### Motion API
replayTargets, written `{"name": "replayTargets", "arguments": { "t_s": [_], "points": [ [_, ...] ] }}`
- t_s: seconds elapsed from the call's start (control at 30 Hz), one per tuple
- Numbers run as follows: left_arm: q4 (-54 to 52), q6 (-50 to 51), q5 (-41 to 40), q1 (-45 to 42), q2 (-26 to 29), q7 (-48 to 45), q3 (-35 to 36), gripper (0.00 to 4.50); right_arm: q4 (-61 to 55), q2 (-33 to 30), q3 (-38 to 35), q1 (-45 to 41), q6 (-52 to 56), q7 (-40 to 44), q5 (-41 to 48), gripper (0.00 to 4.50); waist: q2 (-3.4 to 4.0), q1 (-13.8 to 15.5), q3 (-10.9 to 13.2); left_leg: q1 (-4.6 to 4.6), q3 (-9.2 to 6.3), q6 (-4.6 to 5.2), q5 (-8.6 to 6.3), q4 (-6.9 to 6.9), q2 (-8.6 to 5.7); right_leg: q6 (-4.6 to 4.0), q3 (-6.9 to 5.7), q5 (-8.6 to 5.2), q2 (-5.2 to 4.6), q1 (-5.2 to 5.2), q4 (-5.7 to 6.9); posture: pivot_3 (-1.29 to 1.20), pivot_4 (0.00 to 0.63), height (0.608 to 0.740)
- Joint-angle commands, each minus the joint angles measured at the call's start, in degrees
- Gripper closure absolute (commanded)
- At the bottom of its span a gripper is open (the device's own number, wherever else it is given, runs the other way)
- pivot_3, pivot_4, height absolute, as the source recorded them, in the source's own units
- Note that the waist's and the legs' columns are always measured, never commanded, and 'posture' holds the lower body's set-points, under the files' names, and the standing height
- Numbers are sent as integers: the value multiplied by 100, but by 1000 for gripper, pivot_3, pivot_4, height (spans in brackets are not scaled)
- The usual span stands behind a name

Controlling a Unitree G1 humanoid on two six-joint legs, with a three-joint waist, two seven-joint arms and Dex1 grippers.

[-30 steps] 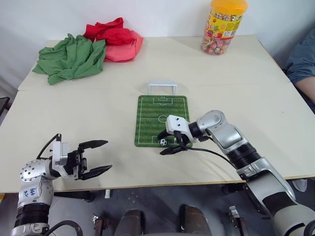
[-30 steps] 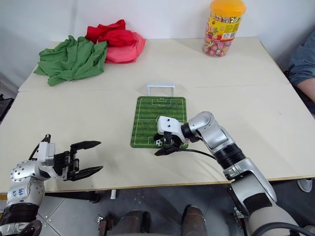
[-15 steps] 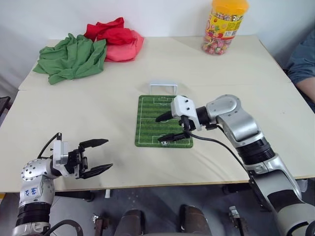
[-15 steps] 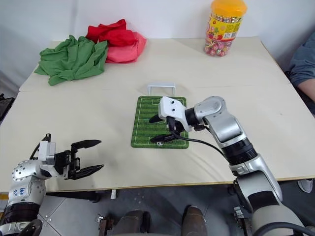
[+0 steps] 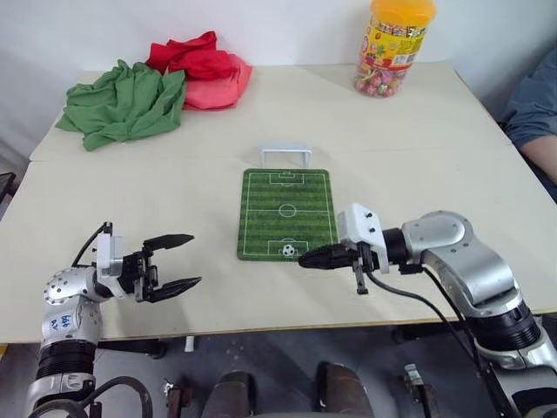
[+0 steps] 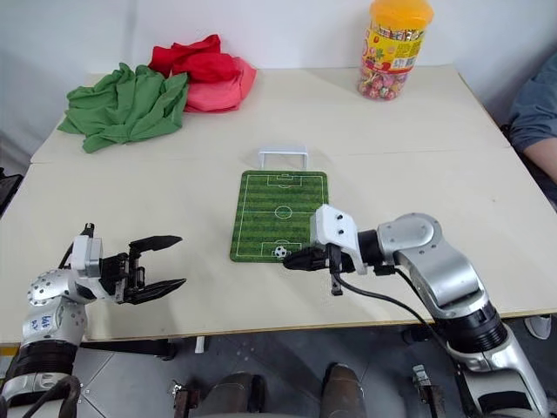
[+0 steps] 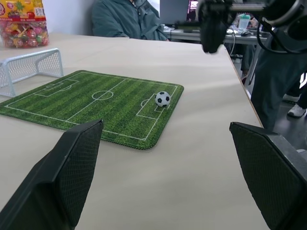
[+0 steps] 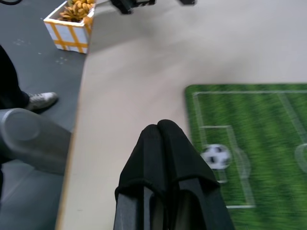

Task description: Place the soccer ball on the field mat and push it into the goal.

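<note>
Head views: the right hand [image 5: 306, 259] has let go, pulled back and pressed together; the tiny black-and-white soccer ball [image 5: 287, 250] now lies on the green striped field mat [image 5: 287, 196]. The clear candy jar [image 5: 392, 45] holds sweets. Left wrist view: the left hand [image 7: 165, 165] is spread.

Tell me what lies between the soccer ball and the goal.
Only bare field mat: the soccer ball sits at the near end, the goal just past the far edge, nothing between, per the left eye view.
</note>
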Motion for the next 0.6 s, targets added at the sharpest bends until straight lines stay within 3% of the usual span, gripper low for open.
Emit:
{"name": "replayTargets", "arguments": {
  "t_s": [0.03,0.27,0.6],
  "points": [
    [8,40,-123,-77,135,-626,-33,0,322,260,386,-95,-369,-115,-246,4488,0,-13,0,1,2,0,0,0,0,0,1,0,0,0,1,0,150,740],
    [-86,-35,22,230,372,-551,-90,0,2077,890,780,-864,-1298,61,-687,4488,-2,-25,0,3,6,0,0,2,1,-2,4,1,1,-3,3,0,150,740],
    [-493,15,264,800,771,-74,-136,0,4426,1417,734,-1875,-2531,224,-1180,4488,-2,-20,0,1,9,-2,-1,0,5,-3,1,1,3,-9,4,0,150,740]
  ]
}}
